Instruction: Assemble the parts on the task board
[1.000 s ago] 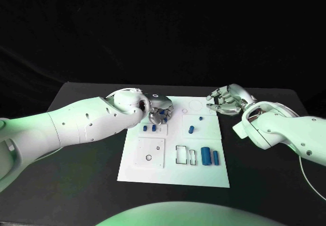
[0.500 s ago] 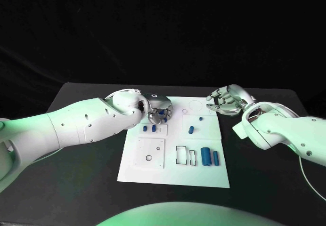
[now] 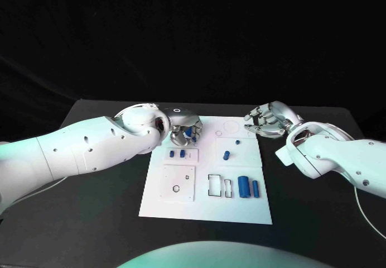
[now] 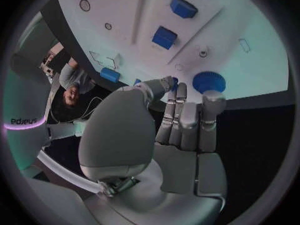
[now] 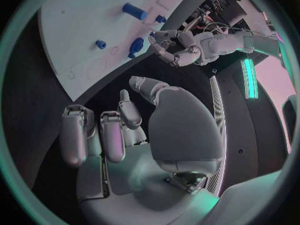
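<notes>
The white rectangular task board [image 3: 206,206] lies on the black table [image 3: 96,223], long axis running away from the robot.

Near end of the board: two blue cylindrical parts lie side by side at its right, a thick one [image 3: 244,187] and a thinner one [image 3: 256,188] just beside it. Both are plain blue cylinders with long axes parallel to the board's long edge. A rectangular cut-out [image 3: 216,185] sits just left of them.

Mid board: a short blue peg [image 3: 227,154] lies right of centre; two small blue block parts [image 3: 178,153] sit left of centre, close together.

Far end of the board: the left hand [image 3: 186,129] is over the far left corner, fingers curled around a blue part. The left wrist view shows a round blue ribbed part [image 4: 209,81] against the fingertips [image 4: 213,101] and a further blue piece at the thumb tip. Compared with one second ago, this hand has shifted slightly to the left and sits higher over the corner.

Off the board's far right corner: the right hand [image 3: 266,121] hovers unchanged in place, fingers partly curled and apart, holding nothing; the right wrist view shows it empty [image 5: 119,130].
</notes>
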